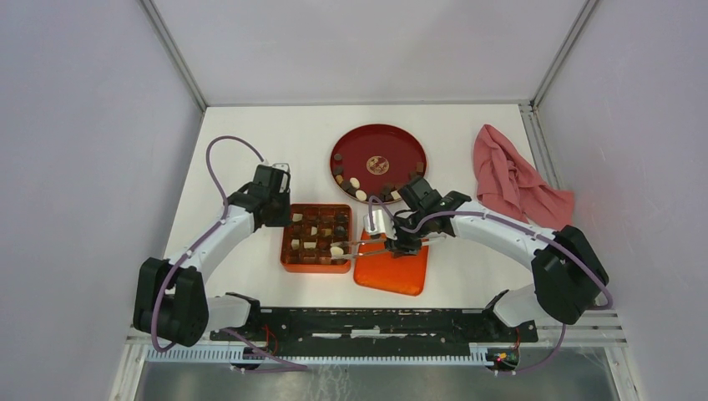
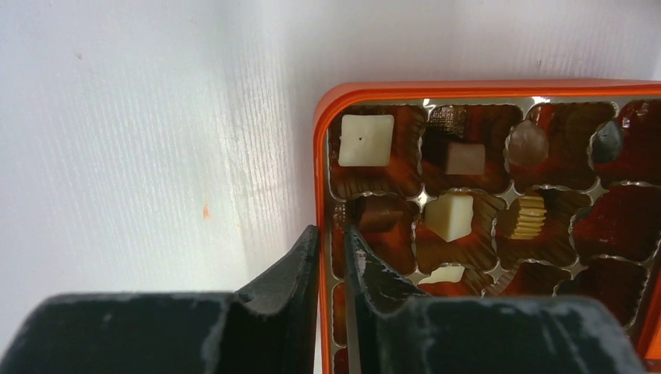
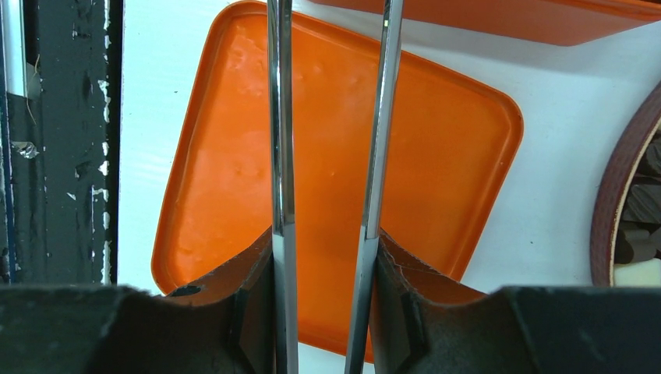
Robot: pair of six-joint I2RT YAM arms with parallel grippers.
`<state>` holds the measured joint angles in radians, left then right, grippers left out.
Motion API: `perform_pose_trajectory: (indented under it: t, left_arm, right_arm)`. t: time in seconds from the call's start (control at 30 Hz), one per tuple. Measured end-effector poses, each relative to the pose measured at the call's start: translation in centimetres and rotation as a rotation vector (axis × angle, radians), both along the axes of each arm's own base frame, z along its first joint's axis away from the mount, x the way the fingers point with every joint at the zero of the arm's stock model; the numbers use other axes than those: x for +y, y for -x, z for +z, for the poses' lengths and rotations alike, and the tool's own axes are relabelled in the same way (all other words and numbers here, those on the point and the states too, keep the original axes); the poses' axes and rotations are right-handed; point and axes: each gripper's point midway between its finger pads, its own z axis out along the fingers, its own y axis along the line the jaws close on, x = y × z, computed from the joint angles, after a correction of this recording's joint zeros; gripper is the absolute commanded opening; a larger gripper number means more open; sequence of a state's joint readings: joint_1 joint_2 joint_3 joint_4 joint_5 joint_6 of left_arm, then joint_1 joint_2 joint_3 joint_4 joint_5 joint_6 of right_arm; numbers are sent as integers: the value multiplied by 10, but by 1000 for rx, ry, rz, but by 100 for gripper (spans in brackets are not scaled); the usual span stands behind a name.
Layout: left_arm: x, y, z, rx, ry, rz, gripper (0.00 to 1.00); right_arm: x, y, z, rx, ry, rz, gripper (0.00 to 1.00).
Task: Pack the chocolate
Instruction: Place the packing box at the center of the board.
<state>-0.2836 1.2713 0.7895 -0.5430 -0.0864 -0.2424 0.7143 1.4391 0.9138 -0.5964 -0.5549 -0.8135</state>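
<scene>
White tabletop (image 1: pixel 250 142): tongs (image 3: pixel 281 156) are clasped by the right gripper (image 3: pixel 326 238); the box (image 2: pixel 468 86) wall is straddled, perhaps loosely, by the left gripper (image 2: pixel 331 234)

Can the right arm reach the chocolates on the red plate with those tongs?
Probably yes: the plate with its chocolates lies just beyond the right gripper, nothing between, though the tongs now point at the box.

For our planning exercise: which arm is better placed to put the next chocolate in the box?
Probably right: right gripper grips the tongs, tips reaching the orange box; left gripper just straddles its rim.
</scene>
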Motion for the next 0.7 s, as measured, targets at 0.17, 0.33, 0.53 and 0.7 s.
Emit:
perform_pose_trajectory:
  t: [0.17,0.33,0.53,0.7]
  left_arm:
    - [0,-1,1,-5,1,0,26]
    - [1,-3,5,-19,-3,5,28]
    - [5,-9,35,-139,4,26,31]
    - [6,-13,42,-169,4,33,31]
  right_arm:
    - [0,2,-4,10,15,4,8]
    - [-2,2,-6,12,23,5,11]
    - [-3,2,-6,8,30,2,19]
    - [-3,2,-7,9,32,2,27]
